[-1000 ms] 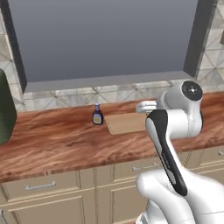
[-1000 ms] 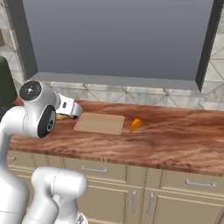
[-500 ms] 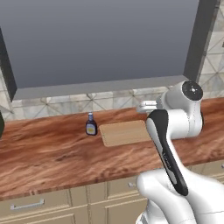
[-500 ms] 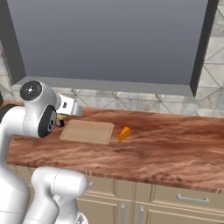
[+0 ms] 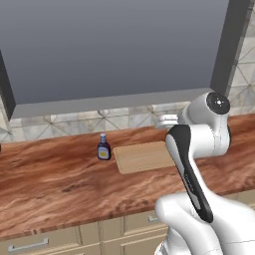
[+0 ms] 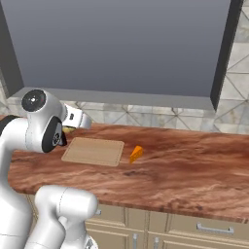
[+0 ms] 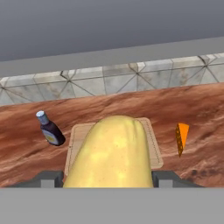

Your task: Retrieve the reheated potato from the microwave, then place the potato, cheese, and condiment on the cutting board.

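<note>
The potato (image 7: pixel 113 153) is held between the closed fingers of the gripper (image 7: pixel 109 178), still short of the cutting board (image 7: pixel 151 144). The condiment (image 7: pixel 49 129) stands just left of the board, the cheese (image 7: pixel 181 137) just right. It is judged that the potato should be lowered centrally, leaving room for both.
</note>
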